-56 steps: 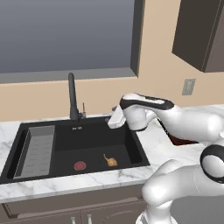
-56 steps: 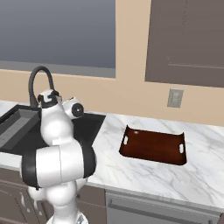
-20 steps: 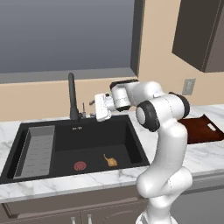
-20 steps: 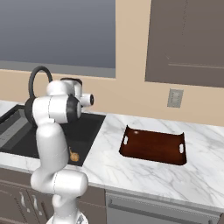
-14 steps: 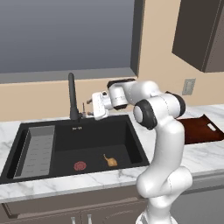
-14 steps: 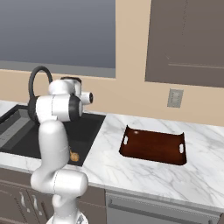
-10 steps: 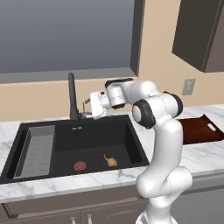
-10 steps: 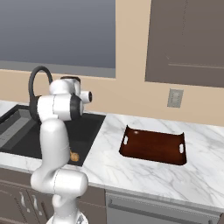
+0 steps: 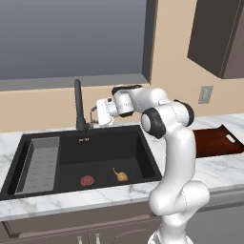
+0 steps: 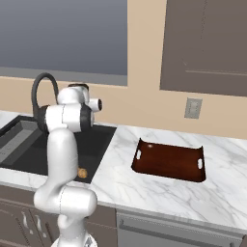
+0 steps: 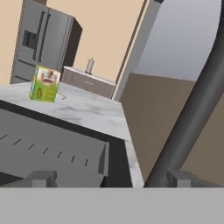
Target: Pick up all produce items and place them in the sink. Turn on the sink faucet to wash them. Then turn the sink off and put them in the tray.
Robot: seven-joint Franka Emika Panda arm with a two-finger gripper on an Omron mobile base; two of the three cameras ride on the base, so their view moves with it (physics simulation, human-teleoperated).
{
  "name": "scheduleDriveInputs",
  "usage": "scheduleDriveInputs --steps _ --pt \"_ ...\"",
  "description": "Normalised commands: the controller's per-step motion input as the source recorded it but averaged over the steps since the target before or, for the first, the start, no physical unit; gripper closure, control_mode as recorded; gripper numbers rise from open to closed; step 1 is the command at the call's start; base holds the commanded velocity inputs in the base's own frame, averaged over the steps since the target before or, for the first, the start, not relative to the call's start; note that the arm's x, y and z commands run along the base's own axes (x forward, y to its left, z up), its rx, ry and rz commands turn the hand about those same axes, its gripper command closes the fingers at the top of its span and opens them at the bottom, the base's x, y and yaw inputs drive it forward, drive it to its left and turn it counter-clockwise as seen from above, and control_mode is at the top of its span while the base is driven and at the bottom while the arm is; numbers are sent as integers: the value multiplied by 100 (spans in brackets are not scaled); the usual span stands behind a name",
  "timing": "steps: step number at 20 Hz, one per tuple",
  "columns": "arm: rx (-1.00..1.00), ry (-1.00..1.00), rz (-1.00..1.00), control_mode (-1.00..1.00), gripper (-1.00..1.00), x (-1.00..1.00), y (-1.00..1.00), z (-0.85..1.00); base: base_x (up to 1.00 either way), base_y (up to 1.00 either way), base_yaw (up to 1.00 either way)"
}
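While the onion (image 9: 120, 175) lies in the sink (image 9: 114, 147) (stalk pointing back-left), fingers (image 9: 94, 117) stand apart.

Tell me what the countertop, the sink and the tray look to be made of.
Countertop: polished white marble or an imitation, going by its grey veining. Sink: matte black, perhaps composite or coated metal; no shine. Tray: glossy reddish-brown, probably lacquered wood or plastic; its floor reflects light.
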Motion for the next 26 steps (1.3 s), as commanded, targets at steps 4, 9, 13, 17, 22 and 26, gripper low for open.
scheduleDriveInputs --steps 4,9,13,17,22,26 --pt "0 0 0 -100 -100 26 0 -16 0 0 0" --pt "-1 0 0 -100 -100 24 0 -18 0 0 0" --pt "-1 0 0 -100 -100 24 0 -12 0 0 0" --pt "-1 0 0 -100 -100 21 4 -5 0 0 0" --pt "0 0 0 -100 -100 9 4 -6 0 0 0" --pt "0 0 0 -100 -100 1 -2 -3 0 0 0"
